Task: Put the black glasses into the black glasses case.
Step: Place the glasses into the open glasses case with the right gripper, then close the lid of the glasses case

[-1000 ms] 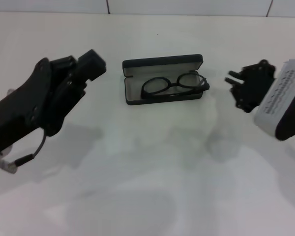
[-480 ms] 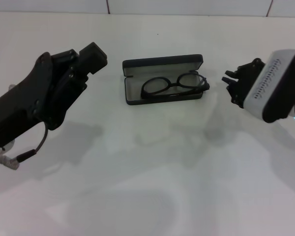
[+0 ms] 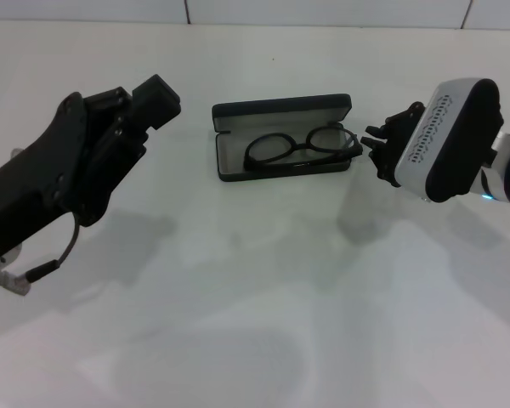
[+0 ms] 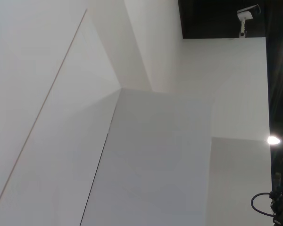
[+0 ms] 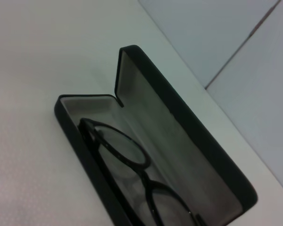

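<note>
Black, thin-framed spectacles with rounded oval lenses, the black glasses (image 3: 302, 146), already lie in the tray of the black oblong hard-shell glasses case (image 3: 282, 110), which sits open on the white desk (image 3: 255, 297) with its pale grey lining showing and its lid standing up along the far side. From my head view the frame looks tilted, one lens end riding at or over the case's rim on my right side, so I judge the step in hand to be seating them fully, not carrying them. My right pincer (image 3: 382, 153) hovers just beside that end of the case, close to the protruding part of the frame; I cannot tell whether its fingers are apart or together, and it holds nothing that I can see. My left pincer (image 3: 157, 98) hangs well off to the left of the case, idle, and I cannot tell its state either. To do this well I would come in low and slow with the right arm, nudge the frame lengthwise toward the left end of the tray, and keep off the lenses and the upright lid. The case looks light and could slide on the smooth desk, so I would push gently, perhaps bracing with the left arm.
</note>
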Controlling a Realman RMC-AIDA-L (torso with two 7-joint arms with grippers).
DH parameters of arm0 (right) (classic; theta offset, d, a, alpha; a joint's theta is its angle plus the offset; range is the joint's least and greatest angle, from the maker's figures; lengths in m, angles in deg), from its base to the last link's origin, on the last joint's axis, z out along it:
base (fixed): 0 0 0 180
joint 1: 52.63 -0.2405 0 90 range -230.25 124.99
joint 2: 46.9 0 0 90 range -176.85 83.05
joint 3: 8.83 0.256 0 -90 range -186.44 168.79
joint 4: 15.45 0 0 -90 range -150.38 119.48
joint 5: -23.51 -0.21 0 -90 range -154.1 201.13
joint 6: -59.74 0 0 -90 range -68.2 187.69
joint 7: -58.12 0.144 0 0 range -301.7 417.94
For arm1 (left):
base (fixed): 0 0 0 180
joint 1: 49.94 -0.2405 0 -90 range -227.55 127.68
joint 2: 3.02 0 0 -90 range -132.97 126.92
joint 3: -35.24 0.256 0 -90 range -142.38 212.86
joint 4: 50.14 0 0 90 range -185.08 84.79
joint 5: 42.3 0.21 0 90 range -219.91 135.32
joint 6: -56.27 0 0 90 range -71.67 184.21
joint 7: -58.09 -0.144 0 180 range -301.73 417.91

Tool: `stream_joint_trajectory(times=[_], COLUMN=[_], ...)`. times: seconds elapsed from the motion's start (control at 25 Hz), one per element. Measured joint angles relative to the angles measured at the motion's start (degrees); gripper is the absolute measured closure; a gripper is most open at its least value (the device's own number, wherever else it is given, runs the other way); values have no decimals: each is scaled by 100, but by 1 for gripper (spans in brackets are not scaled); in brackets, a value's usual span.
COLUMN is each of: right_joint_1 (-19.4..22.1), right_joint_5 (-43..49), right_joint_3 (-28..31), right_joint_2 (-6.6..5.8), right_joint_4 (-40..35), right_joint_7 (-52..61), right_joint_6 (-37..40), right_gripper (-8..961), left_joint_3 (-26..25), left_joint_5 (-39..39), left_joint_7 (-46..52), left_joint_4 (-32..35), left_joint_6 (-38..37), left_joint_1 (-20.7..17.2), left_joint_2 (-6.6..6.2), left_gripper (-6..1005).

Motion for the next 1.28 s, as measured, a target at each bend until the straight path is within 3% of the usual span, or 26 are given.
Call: stream_joint_trajectory(times=[0.4, 1.28], right_joint_1=[-322, -339], right_joint_5=[-220, -273], right_joint_3=[-90, -221], right_joint_2=[4, 4], right_joint_4=[328, 229], right_joint_7=[-4, -9], right_joint_6=[112, -92], right_gripper=[868, 864], left_joint_3=[0, 19], left_joint_5=[-8, 25], left_joint_7=[-4, -31], left_joint_4=[-1, -9], left_joint_6=[9, 8], left_joint_1=[16, -20], left_joint_2=[-5, 19], left_gripper=[950, 949])
